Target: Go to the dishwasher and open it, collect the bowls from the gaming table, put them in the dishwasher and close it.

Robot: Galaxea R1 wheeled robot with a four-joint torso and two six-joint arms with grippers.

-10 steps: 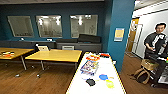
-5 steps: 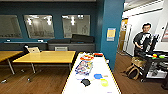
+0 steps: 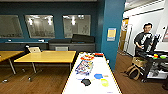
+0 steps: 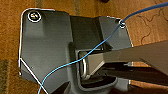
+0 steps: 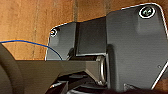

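Observation:
The gaming table (image 3: 110, 75), long with a plain white top, runs away from me just right of the middle of the head view. On its near end lie three small bowls: a blue bowl (image 3: 98, 76), a black bowl (image 3: 86, 82) and a yellow-green bowl (image 3: 104, 82). Further along the top lie a colourful flat box (image 3: 84, 67) and red and orange items (image 3: 87, 57). The dishwasher is out of view. Both wrist views look down on wooden floor (image 4: 10, 37) past the robot's own dark plates.
A yellow table (image 3: 47, 57) stands to the left, with a laptop (image 3: 34, 49) behind it and a second yellow table (image 3: 6, 55) at the far left. A blue pillar (image 3: 111, 35) rises beyond the white table. At the right a person (image 3: 143, 40) stands by a cart (image 3: 156, 62), with a bag (image 3: 133, 71) on the floor.
The whole head view has shifted: the white table with the bowls has moved slightly left in the picture, and the person now stands further left.

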